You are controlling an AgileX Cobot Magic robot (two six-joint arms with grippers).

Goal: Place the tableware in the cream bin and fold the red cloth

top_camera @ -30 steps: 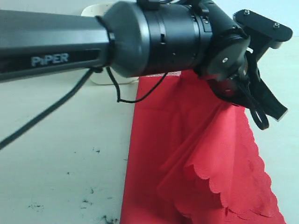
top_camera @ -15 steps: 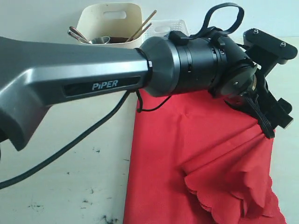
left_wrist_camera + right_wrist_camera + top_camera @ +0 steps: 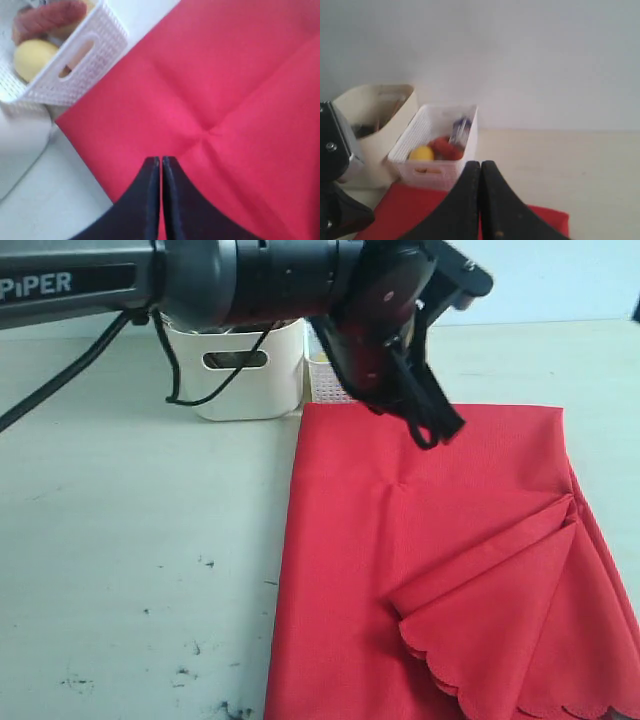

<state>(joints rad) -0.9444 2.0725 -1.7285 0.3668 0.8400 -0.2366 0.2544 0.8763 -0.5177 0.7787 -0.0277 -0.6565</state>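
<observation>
The red cloth (image 3: 430, 570) lies on the table, with one scalloped corner folded over onto its near right part. My left gripper (image 3: 440, 430) hangs shut well above the cloth's far part (image 3: 225, 75), with nothing between its fingers. The cream bin (image 3: 250, 370) stands behind the left arm, which hides its top. In the right wrist view the cream bin (image 3: 380, 125) shows dark tableware (image 3: 367, 130) inside, too blurred to name. My right gripper (image 3: 481, 163) is shut and empty, high above the table.
A white perforated basket (image 3: 75, 60) with a lemon (image 3: 32, 57) and a sausage (image 3: 50, 15) stands beside the cream bin, touching the cloth's far corner. The left arm (image 3: 200, 280) spans the back of the table. Dark smudges (image 3: 200, 650) mark the near left tabletop.
The left arm has swung from the cloth's right side to the far middle. The cloth fold that rose toward its gripper now lies flat on the table.
</observation>
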